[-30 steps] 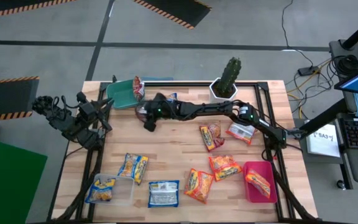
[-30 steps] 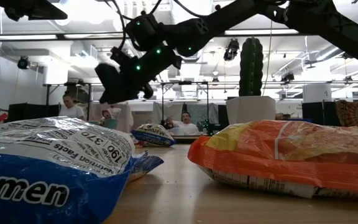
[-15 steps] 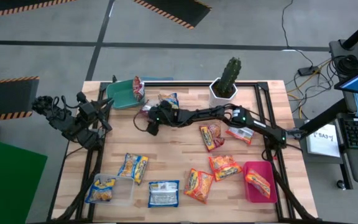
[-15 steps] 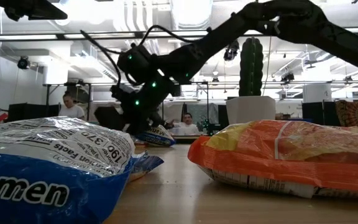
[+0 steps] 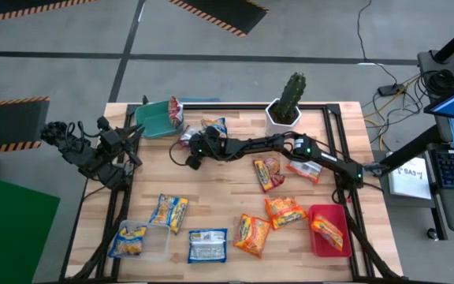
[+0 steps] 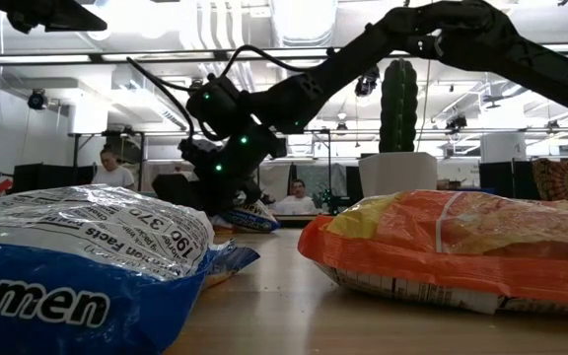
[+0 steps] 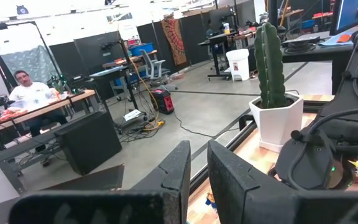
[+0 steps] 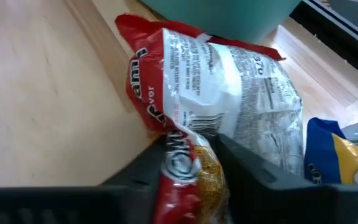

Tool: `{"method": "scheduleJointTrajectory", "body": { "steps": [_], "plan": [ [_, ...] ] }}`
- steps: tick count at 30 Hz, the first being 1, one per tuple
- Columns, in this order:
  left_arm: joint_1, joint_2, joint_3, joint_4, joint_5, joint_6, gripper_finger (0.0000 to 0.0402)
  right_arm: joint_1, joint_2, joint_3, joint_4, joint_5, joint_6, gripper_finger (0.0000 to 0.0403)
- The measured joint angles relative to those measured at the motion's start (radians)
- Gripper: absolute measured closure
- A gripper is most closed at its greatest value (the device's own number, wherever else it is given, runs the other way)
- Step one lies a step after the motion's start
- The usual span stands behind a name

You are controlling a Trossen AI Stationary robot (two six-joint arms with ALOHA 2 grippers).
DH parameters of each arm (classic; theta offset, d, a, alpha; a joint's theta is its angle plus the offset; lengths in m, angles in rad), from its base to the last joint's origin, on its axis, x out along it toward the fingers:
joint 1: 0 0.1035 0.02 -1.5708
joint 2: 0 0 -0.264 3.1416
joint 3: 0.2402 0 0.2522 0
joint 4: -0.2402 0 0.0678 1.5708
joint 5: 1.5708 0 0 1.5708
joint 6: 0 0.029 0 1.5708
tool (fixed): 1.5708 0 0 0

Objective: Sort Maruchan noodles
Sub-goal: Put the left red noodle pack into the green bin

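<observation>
Red-silver packet being gripped beside the green tray

The right tool [image 8: 191, 163] is being clamped on a red-silver packet [image 8: 210, 81] near the green tray [image 5: 154, 119]; an orange packet [image 5: 328, 231] is being held in the pink tray [image 5: 318, 214].

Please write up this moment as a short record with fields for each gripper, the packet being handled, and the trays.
right gripper: reached across the table near the green tray, fingers closed on the red-silver packet
red-silver packet: lying on the wood beside the green tray, its end between the right fingers
left gripper: parked off the table's left edge, shut, holding nothing
green tray: far left corner
pink tray: near right, one orange packet inside
clear tray: near left, one packet inside
</observation>
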Motion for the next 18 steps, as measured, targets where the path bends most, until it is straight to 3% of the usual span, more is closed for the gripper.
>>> {"method": "scheduleJointTrajectory", "body": {
  "steps": [4, 10, 18],
  "plan": [
    [0.000, 0.000, 0.000, 0.000, 0.000, 0.000, 0.0365, 0.000, -0.003, 0.003, -0.001, -0.026, 0.017, 0.0376],
    [0.000, 0.000, 0.000, 0.000, 0.000, 0.000, 0.0365, 0.003, -0.048, 0.009, -0.015, -0.062, 0.083, 0.0378],
    [0.000, 0.000, 0.000, 0.000, 0.000, 0.000, 0.0365, -0.021, -0.080, 0.055, 0.045, -0.333, 0.244, 0.0380]
  ]
}}
